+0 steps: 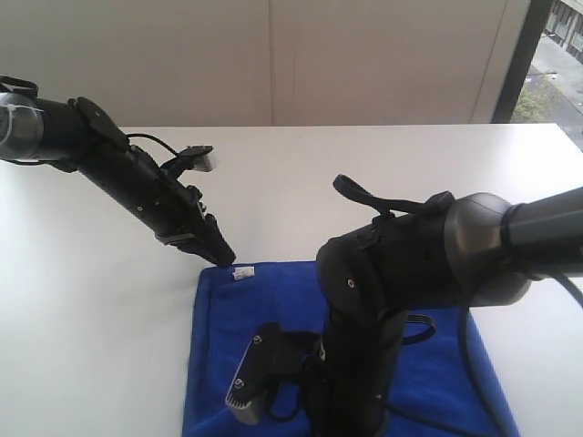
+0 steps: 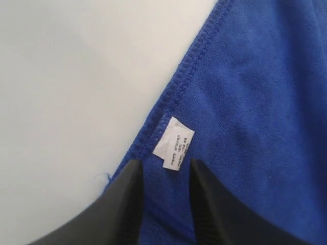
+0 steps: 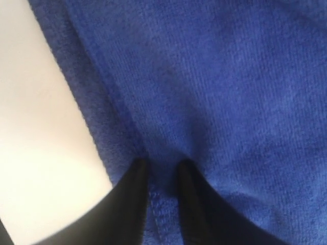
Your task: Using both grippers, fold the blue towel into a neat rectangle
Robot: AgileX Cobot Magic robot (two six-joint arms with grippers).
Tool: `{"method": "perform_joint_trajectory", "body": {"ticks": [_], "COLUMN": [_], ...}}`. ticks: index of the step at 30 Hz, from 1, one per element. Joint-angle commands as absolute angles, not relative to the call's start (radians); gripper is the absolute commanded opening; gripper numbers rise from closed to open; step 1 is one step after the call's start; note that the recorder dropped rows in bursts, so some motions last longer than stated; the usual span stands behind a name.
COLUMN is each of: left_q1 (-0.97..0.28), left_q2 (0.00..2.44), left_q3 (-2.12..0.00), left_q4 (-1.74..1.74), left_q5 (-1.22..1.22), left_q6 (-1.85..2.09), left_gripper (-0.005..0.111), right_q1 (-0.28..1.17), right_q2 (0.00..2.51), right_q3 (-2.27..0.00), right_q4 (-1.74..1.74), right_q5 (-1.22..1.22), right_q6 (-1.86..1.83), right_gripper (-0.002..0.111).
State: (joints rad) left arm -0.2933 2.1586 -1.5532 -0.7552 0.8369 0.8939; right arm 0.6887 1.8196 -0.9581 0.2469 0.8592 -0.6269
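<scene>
The blue towel (image 1: 264,309) was noted flat on the white table (image 1: 82,319), lower centre of frame. The left gripper (image 1: 221,255) was found open at its upper-left corner beside the white tag (image 2: 173,143), nothing held. The right gripper (image 3: 162,164) was pinched narrowly on a towel ridge.

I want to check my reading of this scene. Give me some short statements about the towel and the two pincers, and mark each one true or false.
1. The blue towel lies on a white table. True.
2. A white tag sits by the towel's stitched edge, close to the left pincer. True.
3. The left pincer is shut tight. False: its jaws stand apart, and towel shows between them.
4. The right pincer is over bare table, away from the towel. False: it is at the towel, near its edge.
5. The towel is rolled into a ball. False: it lies spread out.
</scene>
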Motion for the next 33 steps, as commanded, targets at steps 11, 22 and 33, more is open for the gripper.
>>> {"method": "perform_joint_trajectory", "body": {"ticks": [11,22,33], "left_q1": [-0.291,-0.291,-0.291], "left_q2": [2.157,2.195,2.195], "left_q3": [-1.546,-1.546,-1.546], "left_q4": [-0.674,-0.737,-0.806], "left_q5": [0.899,0.905,0.889], "left_q6": [0.758,0.759,0.804], "left_gripper": [0.038,0.038,0.038], "right_q1": [0.684,0.684,0.684], "right_q2": [1.811,1.811,1.811], "right_q3": [-0.955,-0.955,-0.955], "right_q4": [0.238,0.238,0.238], "right_q5": [0.825,0.825,0.823], "right_q6": [-0.624,-0.624,-0.622], "right_gripper": [0.022,0.022,0.022]}}
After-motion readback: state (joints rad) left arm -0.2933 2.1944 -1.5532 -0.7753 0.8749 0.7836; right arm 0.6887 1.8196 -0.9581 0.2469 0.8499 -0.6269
